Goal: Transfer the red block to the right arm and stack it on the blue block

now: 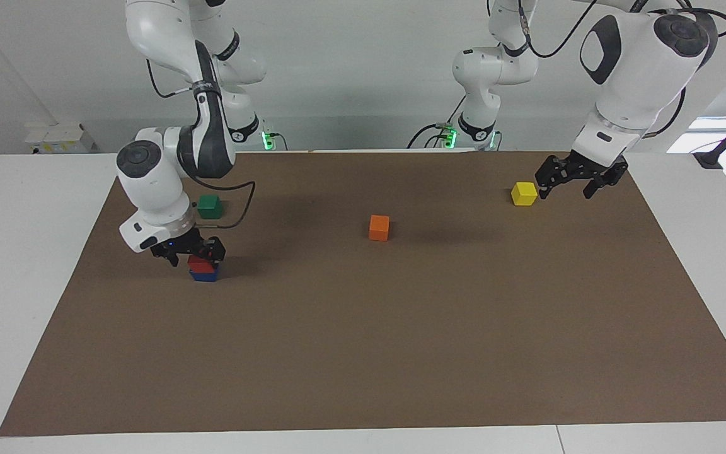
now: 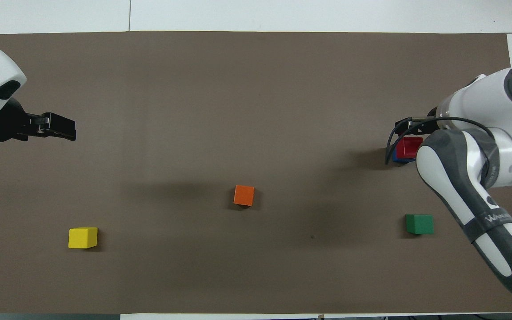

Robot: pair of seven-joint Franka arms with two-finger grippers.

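The red block [image 1: 201,263] sits on top of the blue block [image 1: 204,275] toward the right arm's end of the table. It also shows in the overhead view [image 2: 409,147], with only a sliver of the blue block [image 2: 395,158] beneath it. My right gripper [image 1: 196,257] hangs low right over the red block. Its fingers stand apart on either side of the block's top. My left gripper [image 1: 566,189] is open and empty high in the air, well away from the yellow cube, and it also shows in the overhead view [image 2: 62,129].
A green cube [image 1: 210,206] lies nearer to the robots than the stack. An orange cube [image 1: 379,227] lies mid-table. A yellow cube [image 1: 524,193] lies toward the left arm's end. A brown mat [image 1: 363,353] covers the table.
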